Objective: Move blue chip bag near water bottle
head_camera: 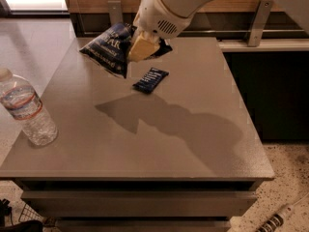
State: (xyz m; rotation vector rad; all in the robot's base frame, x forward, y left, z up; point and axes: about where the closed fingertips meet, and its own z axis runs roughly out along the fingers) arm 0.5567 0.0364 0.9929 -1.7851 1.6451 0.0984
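The blue chip bag (108, 48) is crumpled dark navy foil with white lettering. It hangs in the air above the far left part of the grey table (203, 129). My gripper (140, 46) is shut on the bag's right side, its tan finger (139, 47) pressed against the foil. The white arm comes down from the top of the view. The water bottle (26, 111) is clear ribbed plastic with a white cap and a red, white and blue label. It stands upright at the table's near left edge, well apart from the bag.
A small flat dark blue bar wrapper (150, 79) lies on the table just below and right of the gripper. The arm's shadow falls across the table's middle. A wooden wall with metal brackets (257, 21) runs behind the table. A dark cabinet (280, 91) stands at the right.
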